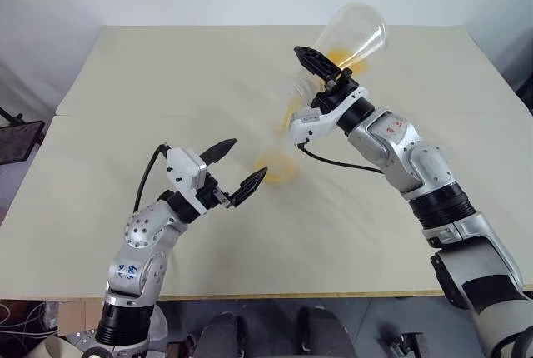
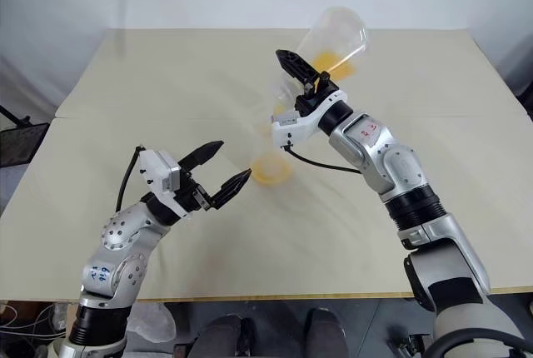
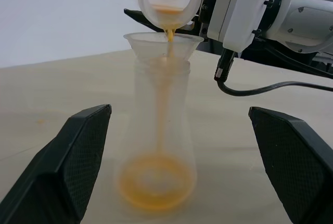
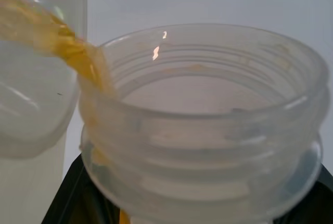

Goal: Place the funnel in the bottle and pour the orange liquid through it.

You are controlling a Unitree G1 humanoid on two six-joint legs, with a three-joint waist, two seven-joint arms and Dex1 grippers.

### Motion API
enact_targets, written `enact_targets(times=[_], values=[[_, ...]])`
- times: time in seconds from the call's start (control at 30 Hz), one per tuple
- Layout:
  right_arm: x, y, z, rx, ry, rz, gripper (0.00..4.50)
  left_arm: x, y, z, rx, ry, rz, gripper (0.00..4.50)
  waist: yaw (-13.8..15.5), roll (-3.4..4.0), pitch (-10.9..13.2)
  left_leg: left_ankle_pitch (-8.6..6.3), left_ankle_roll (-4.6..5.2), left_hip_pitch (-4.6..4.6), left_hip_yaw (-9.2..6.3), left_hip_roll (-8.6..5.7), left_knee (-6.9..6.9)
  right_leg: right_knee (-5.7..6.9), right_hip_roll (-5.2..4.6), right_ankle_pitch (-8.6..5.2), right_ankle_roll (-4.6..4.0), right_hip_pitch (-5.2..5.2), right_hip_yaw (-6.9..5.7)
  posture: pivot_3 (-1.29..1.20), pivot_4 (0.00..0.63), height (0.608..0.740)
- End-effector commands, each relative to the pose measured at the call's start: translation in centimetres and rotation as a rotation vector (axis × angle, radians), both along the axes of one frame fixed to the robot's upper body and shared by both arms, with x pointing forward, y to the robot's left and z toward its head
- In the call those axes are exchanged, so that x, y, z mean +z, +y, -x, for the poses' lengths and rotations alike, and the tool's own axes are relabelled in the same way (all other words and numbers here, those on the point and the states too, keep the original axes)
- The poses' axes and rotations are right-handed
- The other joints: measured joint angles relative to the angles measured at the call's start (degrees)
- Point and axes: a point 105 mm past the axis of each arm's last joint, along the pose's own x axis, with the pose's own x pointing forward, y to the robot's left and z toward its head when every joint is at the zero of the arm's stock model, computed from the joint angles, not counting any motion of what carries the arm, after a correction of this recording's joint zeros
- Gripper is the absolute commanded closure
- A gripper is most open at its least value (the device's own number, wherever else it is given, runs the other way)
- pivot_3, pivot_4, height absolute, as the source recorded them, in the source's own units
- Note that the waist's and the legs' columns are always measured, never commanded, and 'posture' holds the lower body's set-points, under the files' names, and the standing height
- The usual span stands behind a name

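Item: pouring station, mid-pour.

Worktop (image 1: 125, 83): pale, flat, bare apart from the things listed.

Bottle (image 3: 158, 151): whitish, translucent, standing upright near the middle of the worktop, between the two arms. A pool of orange liquid (image 3: 156, 182) lies in its base.

Funnel (image 3: 164, 44): seated in the bottle's mouth, so that a narrow stream can be caught without spilling down the neck.

Flask (image 1: 354, 37): clear, broad-based, tipped with its mouth low, just above the funnel and its base raised away from the robot. A thin orange stream runs from its lip through the funnel into the bottle; a little liquid remains inside.

Right gripper (image 1: 326, 71): jaws closed tight on the flask's neck, holding it tilted so the rest drains out.

Left gripper (image 1: 235, 168): jaws spread wide, holding nothing, set low just beside the bottle with one finger to either side in the wrist view, not touching. Judged to be standing guard to steady the bottle if it tips.

Progress, as judged: funnel placed, pour well under way, not finished.
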Motion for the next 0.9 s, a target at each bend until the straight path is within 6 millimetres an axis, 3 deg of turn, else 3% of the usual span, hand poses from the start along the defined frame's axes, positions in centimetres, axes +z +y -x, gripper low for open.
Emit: enact_targets(times=[0.03, 0.9], values=[[2.79, -0.3, 0.77, 0.007, -0.101, -0.026, 1.75, 0.95, -0.29, 0.33, -0.007, -0.047, 0.007, 0.0, 0.0, 0.0, 0.0, 0.0, 0.0, 0.0, 0.0, 0.0, 0.0, 0.0, 0.0, 0.0, 0.0, 0.0, 0.0, 0.0, 0.15, 0.74], [2.99, -0.59, 0.86, -0.001, -0.151, -0.008, 1.75, 1.02, -0.32, 0.34, 0.001, -0.054, 0.016, 0.0, 0.0, 0.0, 0.0, 0.0, 0.0, 0.0, 0.0, 0.0, 0.0, 0.0, 0.0, 0.0, 0.0, 0.0, 0.0, 0.0, 0.15, 0.74]])
